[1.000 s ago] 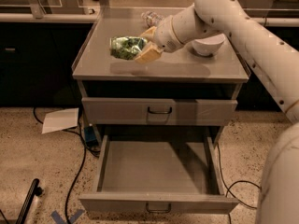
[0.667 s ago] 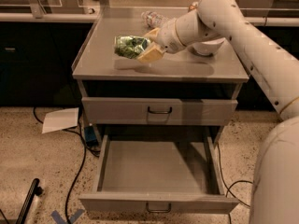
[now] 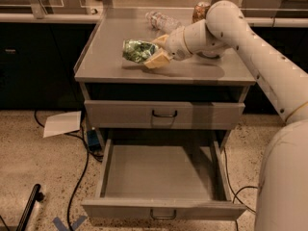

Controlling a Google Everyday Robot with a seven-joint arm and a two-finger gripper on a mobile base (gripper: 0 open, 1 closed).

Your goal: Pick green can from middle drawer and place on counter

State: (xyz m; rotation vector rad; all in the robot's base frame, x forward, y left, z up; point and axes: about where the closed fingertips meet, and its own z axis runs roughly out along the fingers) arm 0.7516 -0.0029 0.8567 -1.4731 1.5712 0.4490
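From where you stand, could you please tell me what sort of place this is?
Probably a lab or workshop: a grey metal cabinet with its middle drawer open, dark benches behind, and cables on a speckled floor. The hand holds the green can over the counter.

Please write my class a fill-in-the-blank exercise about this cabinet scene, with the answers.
The tool, over the counter, grips a ___ can.
The middle drawer stands ___.
The top drawer is ___.
A paper lies on the ___.
Answers: green; open; shut; floor.
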